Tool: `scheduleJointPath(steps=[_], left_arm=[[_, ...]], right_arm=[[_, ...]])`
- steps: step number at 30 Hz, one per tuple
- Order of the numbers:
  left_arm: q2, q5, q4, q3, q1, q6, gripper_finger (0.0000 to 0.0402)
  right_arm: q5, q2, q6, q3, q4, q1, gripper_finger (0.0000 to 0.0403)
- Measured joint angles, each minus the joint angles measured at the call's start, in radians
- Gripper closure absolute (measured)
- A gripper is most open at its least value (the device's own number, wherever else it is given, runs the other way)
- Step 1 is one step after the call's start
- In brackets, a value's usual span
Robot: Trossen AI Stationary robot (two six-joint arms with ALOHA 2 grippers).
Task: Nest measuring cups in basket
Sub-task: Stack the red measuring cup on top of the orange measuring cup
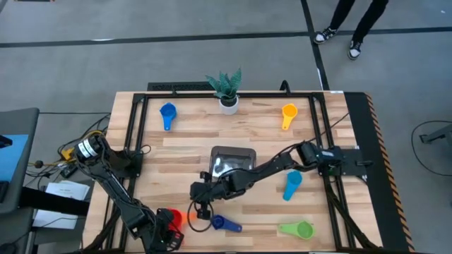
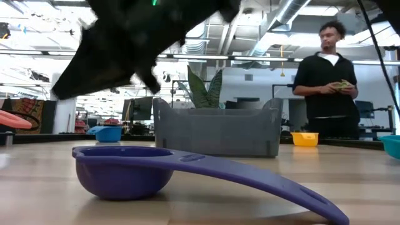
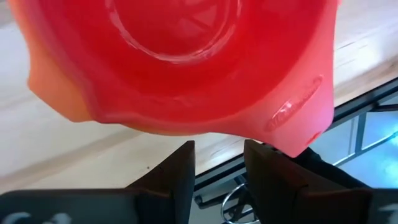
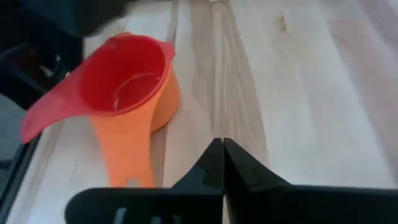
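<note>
A red cup (image 4: 121, 74) sits nested inside an orange cup (image 4: 134, 134) on the table near its front left. My left gripper (image 3: 219, 152) is open right beside them, and the red cup (image 3: 180, 62) fills its view. My right gripper (image 4: 219, 146) is shut and empty, and hangs over bare wood between the nested pair and the dark blue cup (image 1: 224, 224). The grey basket (image 1: 232, 161) stands at mid-table. Blue (image 1: 167, 114), yellow (image 1: 288, 114), light blue (image 1: 292, 185) and green (image 1: 300, 229) cups lie scattered, each resting on its bowl and handle. My left gripper's open fingertips (image 3: 186, 155) stand just short of the red cup's lower rim (image 3: 205, 127). I cannot tell whether they touch it. Nothing lies between the two fingers.
A white pot with a green plant (image 1: 227, 92) stands at the far edge, behind the basket. A black frame (image 1: 134, 127) runs along the table's sides. A person (image 2: 328, 81) stands beyond the table. Bare wood lies between the basket and the front cups.
</note>
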State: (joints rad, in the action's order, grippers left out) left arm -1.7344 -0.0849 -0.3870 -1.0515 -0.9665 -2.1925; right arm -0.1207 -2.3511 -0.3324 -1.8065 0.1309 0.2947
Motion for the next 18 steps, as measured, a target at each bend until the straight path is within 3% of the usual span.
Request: scheduleJointPath(steps=[18], left_arm=[[0.000, 0.010, 0.010, 0.000, 0.014, -0.002, 0.0277]], right_arm=[[0.069, -0.042, 0.026, -0.070, 0.034, 0.020, 0.0393]])
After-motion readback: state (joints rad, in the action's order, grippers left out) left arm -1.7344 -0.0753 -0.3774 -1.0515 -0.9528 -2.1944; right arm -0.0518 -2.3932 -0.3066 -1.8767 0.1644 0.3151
